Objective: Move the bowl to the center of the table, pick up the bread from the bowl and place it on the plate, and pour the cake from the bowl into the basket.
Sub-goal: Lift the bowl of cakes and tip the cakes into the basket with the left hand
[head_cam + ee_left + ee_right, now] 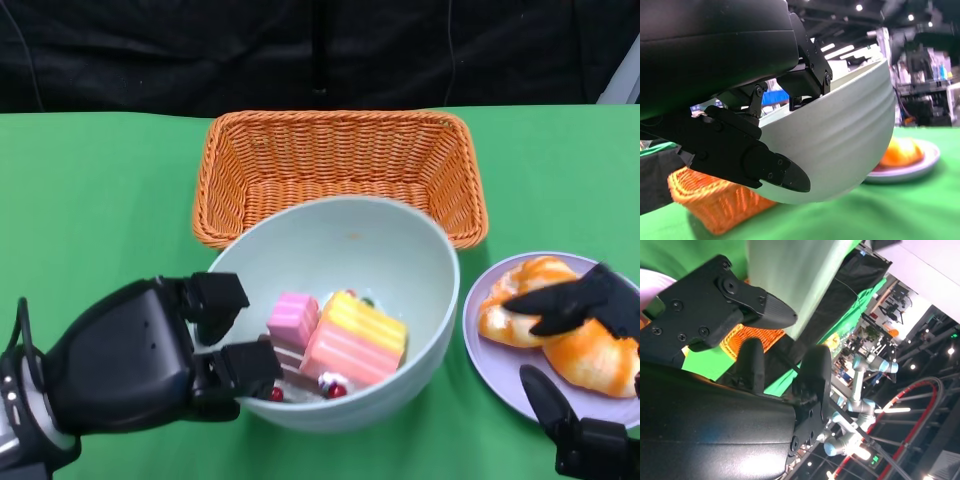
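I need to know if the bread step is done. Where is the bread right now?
In the head view the bread lies on the plate at the table's right, beside the bowl, with the right hand over it.

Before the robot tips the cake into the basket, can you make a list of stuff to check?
1. Left hand grips the bowl rim: ok.
2. Bread on the plate, out of the bowl: ok.
3. Cake in the bowl: ok.
4. Basket just behind the bowl, open side up: ok.
5. Right hand clear of the bread: not ok, it is over it.
6. Grip firm enough for tipping: cannot tell.
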`<state>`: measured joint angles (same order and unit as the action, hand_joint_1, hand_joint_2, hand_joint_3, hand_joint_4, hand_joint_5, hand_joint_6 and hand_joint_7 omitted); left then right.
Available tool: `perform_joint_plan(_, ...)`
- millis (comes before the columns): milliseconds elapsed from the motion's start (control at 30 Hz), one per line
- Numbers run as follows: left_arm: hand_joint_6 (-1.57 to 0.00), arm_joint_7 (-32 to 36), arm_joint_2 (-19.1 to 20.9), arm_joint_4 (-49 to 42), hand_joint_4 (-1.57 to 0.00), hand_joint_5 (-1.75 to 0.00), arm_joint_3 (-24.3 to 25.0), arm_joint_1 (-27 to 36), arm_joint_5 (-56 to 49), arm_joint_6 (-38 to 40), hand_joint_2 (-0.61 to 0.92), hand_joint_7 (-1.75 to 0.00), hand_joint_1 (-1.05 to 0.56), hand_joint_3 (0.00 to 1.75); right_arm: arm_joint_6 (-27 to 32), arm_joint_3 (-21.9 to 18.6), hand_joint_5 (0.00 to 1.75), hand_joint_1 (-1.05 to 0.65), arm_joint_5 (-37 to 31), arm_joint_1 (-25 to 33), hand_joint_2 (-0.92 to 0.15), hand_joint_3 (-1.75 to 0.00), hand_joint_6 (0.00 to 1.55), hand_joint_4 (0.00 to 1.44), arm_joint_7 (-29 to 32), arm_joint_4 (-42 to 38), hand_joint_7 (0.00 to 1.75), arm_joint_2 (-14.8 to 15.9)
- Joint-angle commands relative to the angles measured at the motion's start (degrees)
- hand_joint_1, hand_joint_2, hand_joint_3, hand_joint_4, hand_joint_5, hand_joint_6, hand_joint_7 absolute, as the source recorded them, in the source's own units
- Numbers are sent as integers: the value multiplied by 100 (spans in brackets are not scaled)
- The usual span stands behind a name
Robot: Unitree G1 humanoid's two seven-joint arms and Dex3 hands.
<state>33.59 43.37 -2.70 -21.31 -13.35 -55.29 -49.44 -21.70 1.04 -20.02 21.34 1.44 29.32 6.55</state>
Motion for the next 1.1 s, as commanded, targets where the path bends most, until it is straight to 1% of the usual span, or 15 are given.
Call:
perform_joint_plan(33, -72, -386, -154, 116, -99, -175, 235, -17, 689, -132, 89, -174, -19, 4, -60, 19, 134, 0, 185, -25, -24, -144, 80, 79, -131, -115, 108, 126)
perform_joint_plan(133, -72, -853, -415, 20, -99, -175, 319, -189, 1344, -170, 91, -175, -19, 6, -100, 85, 141, 14, 245, -14, -20, -157, 93, 92, -287, -235, 109, 217)
perform_joint_plan(167, -72, -992, -520, -25, -100, -175, 343, -260, 1501, -162, 79, -175, -19, 34, -119, 119, 149, 18, 286, 0, -16, -166, 96, 96, -354, -259, 113, 251)
perform_joint_plan(200, -72, -1114, -614, -62, -100, -175, 369, -309, 1601, -149, 50, -175, -18, 89, -125, 146, 157, 22, 307, 15, -14, -171, 99, 100, -398, -266, 118, 269)
perform_joint_plan(233, -72, -1267, -735, -124, -100, -175, 368, -364, 1762, -118, 37, -175, -16, 113, -122, 168, 161, 23, 305, 30, -13, -173, 101, 103, -430, -269, 121, 283)
perform_joint_plan(300, -74, -1596, -1011, -246, -99, -175, 339, -454, 2139, -16, 28, -175, -13, 141, -103, 197, 166, 26, 285, 60, -11, -174, 100, 105, -452, -276, 129, 284)
perform_joint_plan(333, -75, -1724, -1107, -283, -100, -175, 346, -476, 2263, 6, 26, -175, -13, 146, -94, 205, 167, 26, 282, 70, -11, -174, 99, 105, -456, -276, 131, 282)
perform_joint_plan(467, -79, -2478, -1663, -455, -100, -175, 281, -592, 3181, 346, 25, -175, -17, 157, -152, 224, 169, 25, 269, 85, -11, -175, 95, 104, -464, -347, 135, 307)
perform_joint_plan(533, -80, -2721, -1895, -541, -100, -175, 321, -641, 3407, 465, 24, -175, -18, 159, -194, 233, 169, 25, 277, 82, -10, -175, 95, 104, -469, -387, 136, 317)
perform_joint_plan(600, -82, -2896, -2237, -663, -102, -175, 360, -740, 3632, 718, 19, -175, -16, 165, -238, 233, 167, 24, 266, 95, -10, -175, 93, 104, -463, -422, 137, 326)
perform_joint_plan(667, -84, -3025, -2453, -703, -103, -175, 424, -787, 3733, 897, 15, -175, -16, 171, -253, 229, 166, 22, 250, 103, -10, -175, 93, 104, -460, -435, 137, 329)
perform_joint_plan(733, -84, -3129, -2540, -693, -103, -175, 497, -778, 3741, 938, 14, -175, -15, 172, -262, 226, 165, 22, 247, 104, -10, -175, 92, 104, -461, -440, 138, 327)
perform_joint_plan(867, -84, -3429, -3122, -1117, -104, -175, 608, -1152, 4249, 1422, 16, -175, -13, 174, -309, 220, 163, 22, 217, 139, -8, -175, 92, 106, -454, -454, 138, 337)
perform_joint_plan(933, -85, -3484, -3323, -1333, -104, -175, 679, -1285, 4363, 1534, 18, -175, -14, 175, -291, 220, 163, 22, 237, 144, -8, -175, 92, 106, -465, -453, 138, 332)
perform_joint_plan(1100, -87, -3510, -4062, -2052, -104, -175, 969, -1633, 4918, 1917, 20, -173, -17, 175, -337, 235, 161, 21, 243, 161, -9, -175, 91, 105, -466, -500, 137, 338)
